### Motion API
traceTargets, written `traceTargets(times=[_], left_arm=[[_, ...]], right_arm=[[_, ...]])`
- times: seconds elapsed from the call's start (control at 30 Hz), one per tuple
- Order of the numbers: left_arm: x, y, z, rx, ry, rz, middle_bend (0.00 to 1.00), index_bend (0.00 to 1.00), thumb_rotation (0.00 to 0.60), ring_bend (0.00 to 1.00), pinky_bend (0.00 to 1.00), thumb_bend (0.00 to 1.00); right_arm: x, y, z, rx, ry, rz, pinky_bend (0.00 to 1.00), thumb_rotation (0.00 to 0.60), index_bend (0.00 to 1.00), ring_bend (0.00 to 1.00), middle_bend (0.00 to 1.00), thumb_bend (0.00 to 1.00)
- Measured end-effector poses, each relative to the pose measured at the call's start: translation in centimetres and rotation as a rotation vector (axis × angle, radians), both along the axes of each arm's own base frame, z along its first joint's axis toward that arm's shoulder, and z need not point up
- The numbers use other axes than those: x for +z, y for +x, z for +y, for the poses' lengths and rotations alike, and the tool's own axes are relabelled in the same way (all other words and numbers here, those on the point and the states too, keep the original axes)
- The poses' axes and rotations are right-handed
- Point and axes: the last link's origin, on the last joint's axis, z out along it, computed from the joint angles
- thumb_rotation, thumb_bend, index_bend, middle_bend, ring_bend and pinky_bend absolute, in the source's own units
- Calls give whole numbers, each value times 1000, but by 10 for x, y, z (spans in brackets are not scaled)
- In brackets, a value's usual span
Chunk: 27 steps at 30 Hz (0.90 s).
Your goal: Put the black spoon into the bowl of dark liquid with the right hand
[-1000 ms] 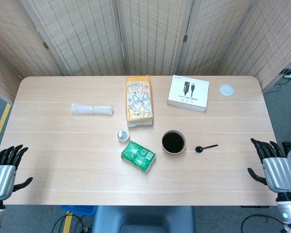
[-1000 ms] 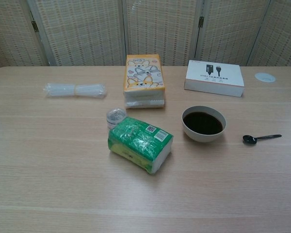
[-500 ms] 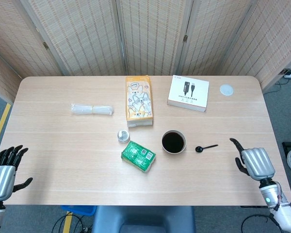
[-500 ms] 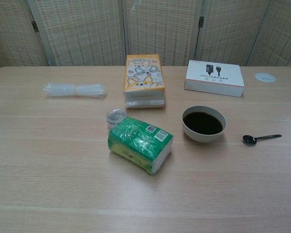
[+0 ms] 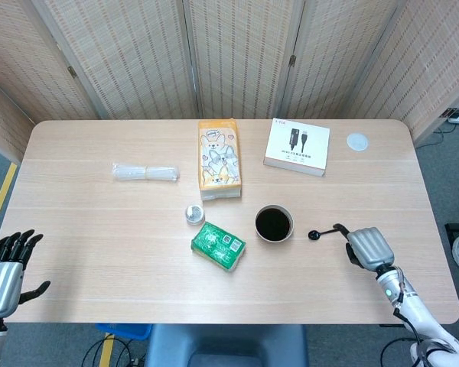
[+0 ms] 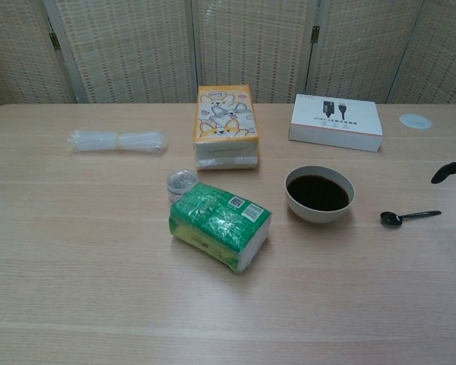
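The black spoon (image 5: 321, 232) lies flat on the table just right of the white bowl of dark liquid (image 5: 275, 223); its scoop end points at the bowl. The chest view shows the same spoon (image 6: 407, 217) and bowl (image 6: 319, 193). My right hand (image 5: 367, 246) hovers just right of the spoon's handle end, fingers stretched toward it, holding nothing. Only a dark fingertip (image 6: 450, 170) of it shows at the chest view's right edge, above the spoon. My left hand (image 5: 1, 271) hangs off the table's front left corner, fingers spread and empty.
A green packet (image 5: 218, 246) and a small round jar (image 5: 194, 214) sit left of the bowl. Behind them stand an orange tissue pack (image 5: 218, 159), a white box (image 5: 297, 147), a clear plastic bundle (image 5: 145, 173) and a white disc (image 5: 357, 141).
My right hand has travelled from the table's right front edge leftward and inward, arriving beside the spoon's handle. Spoon, bowl and left hand have stayed put.
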Motion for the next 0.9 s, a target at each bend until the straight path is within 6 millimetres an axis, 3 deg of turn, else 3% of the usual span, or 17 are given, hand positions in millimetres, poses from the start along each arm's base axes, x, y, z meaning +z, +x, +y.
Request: traceTargets(times=[0.4,0.9], left_arm=[[-1,0,1,4,-3,-3,143,183,600,121,155,136],[1,-3,-1,11,-1,-2,143,183,600,121,155,136]], right_arm=[[-38,1,-16,-26,86,0,1000,600,206,1000,889,718],[-59,8,-22,-3,140,19,1000,600,206,1000,891,719]])
